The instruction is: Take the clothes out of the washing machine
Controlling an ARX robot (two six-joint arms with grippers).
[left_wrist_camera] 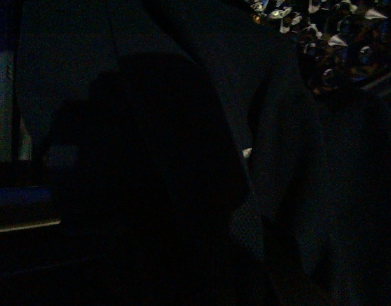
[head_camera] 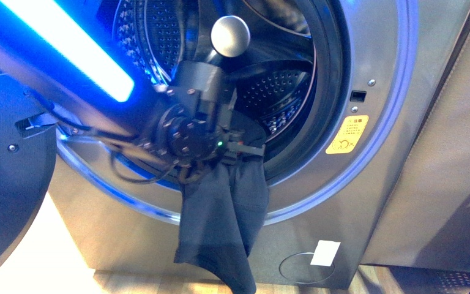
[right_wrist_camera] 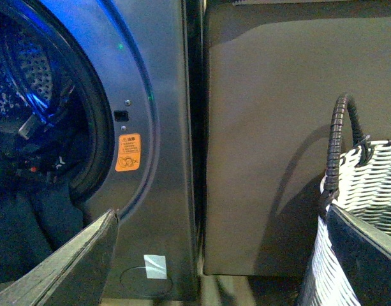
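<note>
Left gripper (head_camera: 240,149) clamped on the clothes (head_camera: 220,226) at the washing machine (head_camera: 391,202) rim. Lift them clear of that rim before swinging to the basket (right_wrist_camera: 374,185); right gripper (right_wrist_camera: 221,213) gapes empty.

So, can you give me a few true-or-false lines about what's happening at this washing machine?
1. The clothes hang out over the front of the washing machine. True.
2. The machine's door is closed. False: it stands open, with the drum showing.
3. The left pincer is at the drum opening, on the clothes. True.
4. The right pincer holds the basket. False: it is open, empty and apart from the basket.
5. The orange sticker is on the basket. False: it is on the washer's front, beside the opening.
</note>
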